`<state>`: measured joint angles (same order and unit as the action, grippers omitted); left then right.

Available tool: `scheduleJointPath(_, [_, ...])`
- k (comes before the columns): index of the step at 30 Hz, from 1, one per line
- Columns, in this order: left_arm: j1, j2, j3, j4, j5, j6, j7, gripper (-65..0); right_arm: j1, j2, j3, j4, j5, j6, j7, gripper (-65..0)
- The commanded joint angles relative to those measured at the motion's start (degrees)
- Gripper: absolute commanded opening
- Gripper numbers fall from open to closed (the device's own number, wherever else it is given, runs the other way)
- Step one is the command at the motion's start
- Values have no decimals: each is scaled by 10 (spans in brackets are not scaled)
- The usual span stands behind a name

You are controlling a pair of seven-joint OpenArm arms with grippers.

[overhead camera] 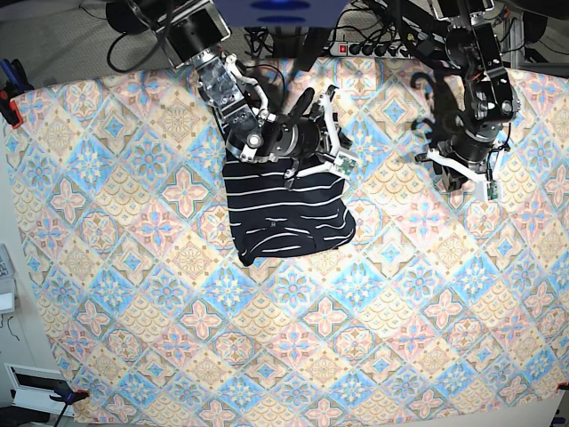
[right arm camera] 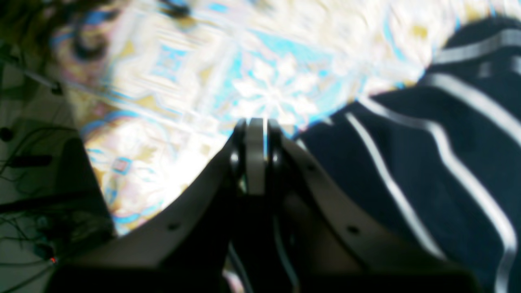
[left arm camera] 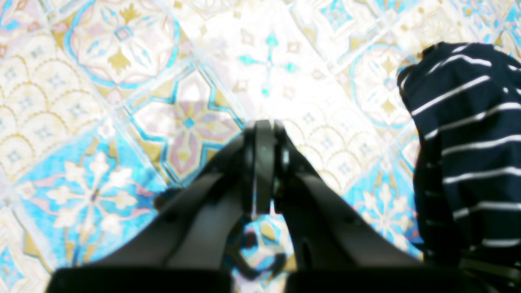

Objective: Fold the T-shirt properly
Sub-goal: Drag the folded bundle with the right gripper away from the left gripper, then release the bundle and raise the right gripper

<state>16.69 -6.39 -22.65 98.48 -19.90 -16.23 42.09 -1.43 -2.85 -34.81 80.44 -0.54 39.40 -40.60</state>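
The T-shirt lies folded into a compact dark block with thin white stripes, near the table's centre. My right gripper is at its upper right corner. In the right wrist view this gripper is shut on a thin pinch of the T-shirt's edge. My left gripper is well to the right of the garment, over bare tablecloth. In the left wrist view it is shut and empty, and the T-shirt shows at the right edge.
A pastel floral-tile tablecloth covers the whole table. A power strip and cables lie past the far edge between the two arm bases. Clamps grip the cloth at the left edge.
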Motion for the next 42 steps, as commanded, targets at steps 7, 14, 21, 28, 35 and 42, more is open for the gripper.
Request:
scheduleJointPath(7, [3, 5, -4, 11, -43, -1, 2, -650, 52, -9, 58, -105, 14, -28, 88, -636])
scheduleJointPath(14, [2, 5, -4, 11, -64, -1, 31, -650, 89, 18, 147, -139, 14, -27, 91, -635])
scheduleJointPath(21, [3, 5, -4, 11, -64, -1, 31, -650, 131, 83, 192, -167, 13, -26, 92, -635])
scheduleJointPath(28, [3, 5, -3, 11, -64, -1, 31, -650, 173, 152, 198, -210, 13, -26, 130, -635])
scheduleJointPath(35, [4, 5, -4, 11, -64, -1, 31, -650, 219, 188, 198, -278, 13, -26, 163, -635])
scheduleJointPath(42, [12, 5, -3, 11, -64, -1, 31, -650, 213, 198, 226, -205, 13, -25, 132, -635])
